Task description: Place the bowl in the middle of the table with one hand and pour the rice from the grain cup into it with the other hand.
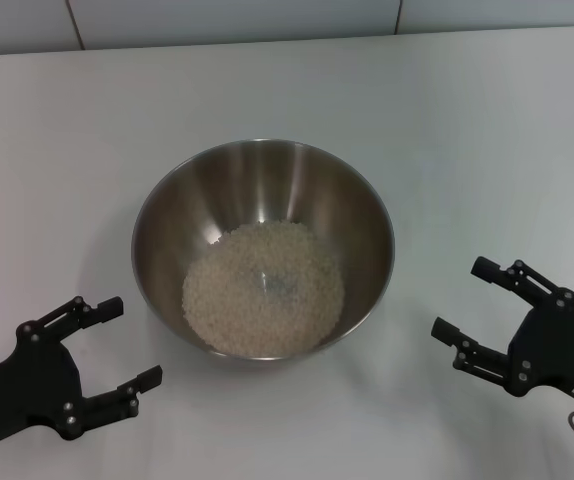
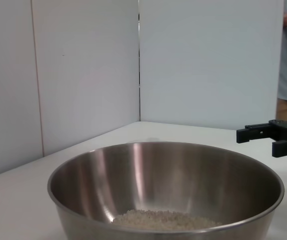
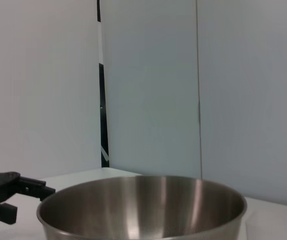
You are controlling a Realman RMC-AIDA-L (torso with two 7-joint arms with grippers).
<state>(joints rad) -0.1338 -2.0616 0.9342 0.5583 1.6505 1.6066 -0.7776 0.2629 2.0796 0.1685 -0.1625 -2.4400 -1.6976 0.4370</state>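
Bowl [image 1: 263, 190]: large steel bowl, upright on the white table [image 1: 487, 140], about in the middle of the head view. Its rim is round and complete. The inner wall is shiny grey.

Rice [image 1: 263, 288]: pale heap of small grains lying on the bottom of the bowl, spread wide and quite flat. At its centre a small grey spot of the bowl's bottom shows through. In the left wrist view only the top of the heap [image 2: 166, 219] is seen over the near rim; in the right wrist view the rice is hidden behind the bowl's wall [image 3: 143, 210].

Left gripper [image 1: 124, 345]: low at the robot's left, near the bowl but not touching it. The two black fingers are spread apart and point toward the bowl, with nothing between them. It shows also far off in the right wrist view [image 3: 21, 197], beside the bowl's rim.

Right gripper [image 1: 461, 298]: at the robot's right, near the bowl and apart from it. Its fingers are also spread wide and hold nothing. It appears in the left wrist view [image 2: 263, 140], beyond the bowl's rim.

Grain cup: it can be seen at the top right of the left wrist view, held by a person beyond the table.

Table: plain white, and it meets a pale panelled wall [image 1: 237, 20] behind.
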